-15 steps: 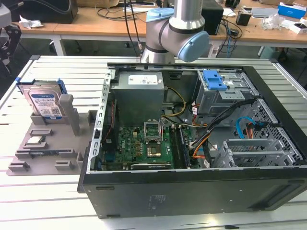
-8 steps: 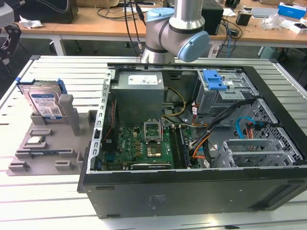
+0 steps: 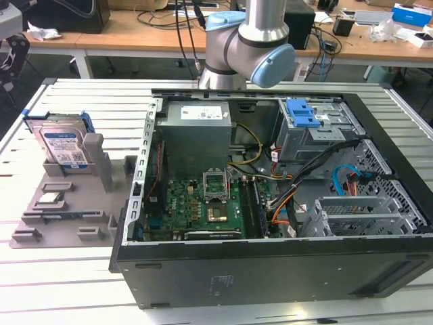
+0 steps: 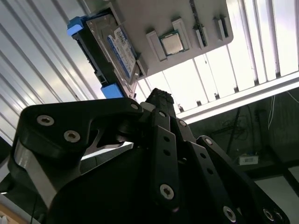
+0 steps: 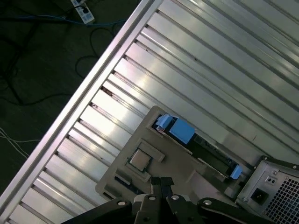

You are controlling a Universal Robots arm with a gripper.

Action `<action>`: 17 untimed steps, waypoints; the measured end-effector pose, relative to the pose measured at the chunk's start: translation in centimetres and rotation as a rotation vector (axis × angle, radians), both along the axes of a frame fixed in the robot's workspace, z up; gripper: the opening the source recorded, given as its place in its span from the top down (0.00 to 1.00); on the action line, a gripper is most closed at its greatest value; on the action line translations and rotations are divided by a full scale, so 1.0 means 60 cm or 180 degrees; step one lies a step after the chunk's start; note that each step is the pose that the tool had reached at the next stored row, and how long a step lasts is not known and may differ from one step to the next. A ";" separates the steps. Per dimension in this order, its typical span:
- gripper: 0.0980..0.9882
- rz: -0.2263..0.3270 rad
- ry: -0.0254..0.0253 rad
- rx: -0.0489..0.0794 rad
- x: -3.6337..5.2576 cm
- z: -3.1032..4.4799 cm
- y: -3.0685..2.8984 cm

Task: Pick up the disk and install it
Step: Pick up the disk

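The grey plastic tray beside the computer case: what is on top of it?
The silver rectangular disk with its blue bracket stands tilted in a slot of the grey plastic tray; a small square silver chip lies flat. The slot walls hide the disk's lower edge.

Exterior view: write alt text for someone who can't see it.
A silver disk with a blue bracket stands on edge in a grey holder tray at the exterior view's left, on a slatted metal table. Beside it lies an open computer case showing its motherboard, with the robot arm behind.
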State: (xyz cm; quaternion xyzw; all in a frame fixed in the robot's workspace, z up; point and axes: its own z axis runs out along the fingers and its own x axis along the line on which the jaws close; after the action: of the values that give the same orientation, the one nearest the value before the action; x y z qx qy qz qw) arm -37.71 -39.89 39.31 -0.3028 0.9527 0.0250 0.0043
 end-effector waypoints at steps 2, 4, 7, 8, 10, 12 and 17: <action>0.99 0.0038 0.0000 0.0000 0.000 0.000 0.0000; 0.99 0.0078 0.0000 0.0000 0.000 0.000 0.0000; 0.99 0.0136 0.0000 0.0000 0.000 0.000 0.0000; 0.99 0.0167 0.0000 0.0000 0.000 0.000 0.0000; 0.99 0.0216 0.0000 0.0000 0.000 0.000 0.0000; 0.99 0.0255 0.0000 0.0000 0.000 0.000 0.0000; 0.99 0.0364 0.0000 0.0000 0.000 0.000 0.0000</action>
State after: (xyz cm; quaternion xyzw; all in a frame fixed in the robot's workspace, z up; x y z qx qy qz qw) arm -37.70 -39.88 39.31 -0.3567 0.9339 0.0252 0.0028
